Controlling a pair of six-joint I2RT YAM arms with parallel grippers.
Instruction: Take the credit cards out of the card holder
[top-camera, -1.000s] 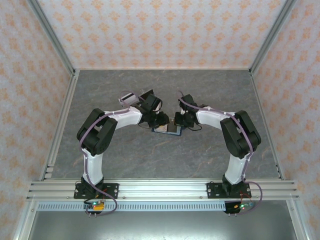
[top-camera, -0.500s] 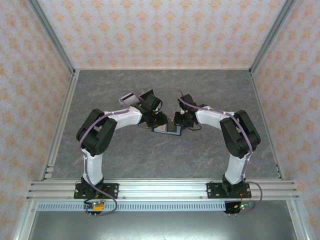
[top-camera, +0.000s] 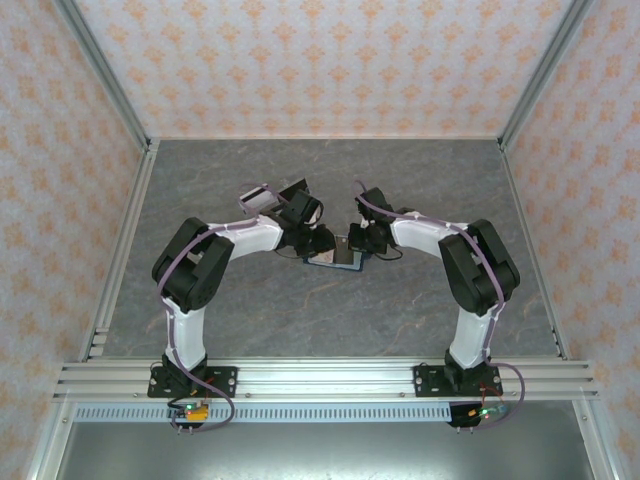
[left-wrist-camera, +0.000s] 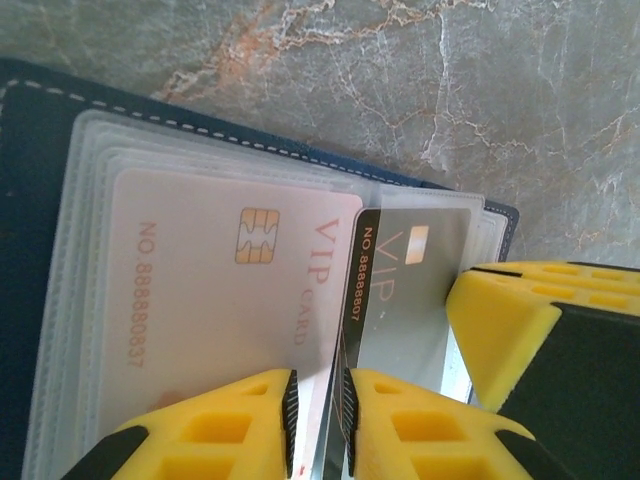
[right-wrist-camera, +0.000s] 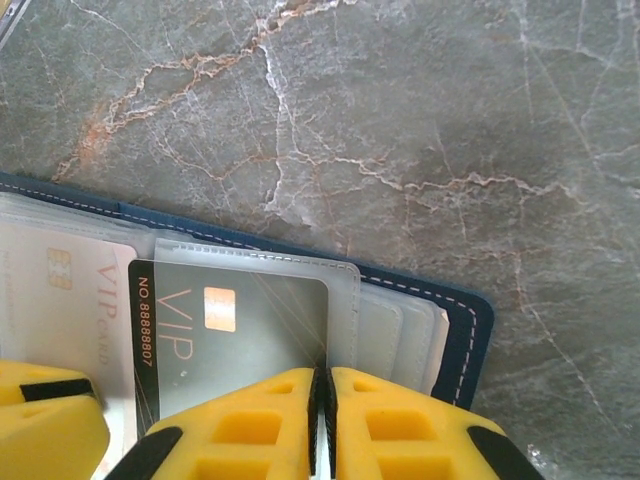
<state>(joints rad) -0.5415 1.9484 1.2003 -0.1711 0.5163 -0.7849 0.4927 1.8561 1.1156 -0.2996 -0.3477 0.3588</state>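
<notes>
The navy card holder (top-camera: 338, 260) lies open on the table between both grippers, its clear sleeves up (left-wrist-camera: 40, 150) (right-wrist-camera: 465, 330). A dark grey credit card (left-wrist-camera: 410, 290) (right-wrist-camera: 250, 330) sticks partly out of a sleeve. A pale pink card (left-wrist-camera: 200, 300) (right-wrist-camera: 70, 290) sits inside the sleeve beside it. My left gripper (top-camera: 322, 243) (left-wrist-camera: 318, 385) has its jaws a narrow gap apart around the dark card's long edge. My right gripper (top-camera: 362, 245) (right-wrist-camera: 322, 375) is shut on the edge of the clear sleeve that holds the dark card.
On the grey marbled table (top-camera: 330, 330), a white-and-black card-like thing and a dark flat thing lie behind the left gripper, near the card holder. Metal rails and patterned walls (top-camera: 60, 150) enclose it on three sides. A yellow finger (left-wrist-camera: 500, 320) of the right gripper stands close beside the left one.
Both arms stay at the card holder. The left wrist has shifted very slightly; the card holder has not moved.
</notes>
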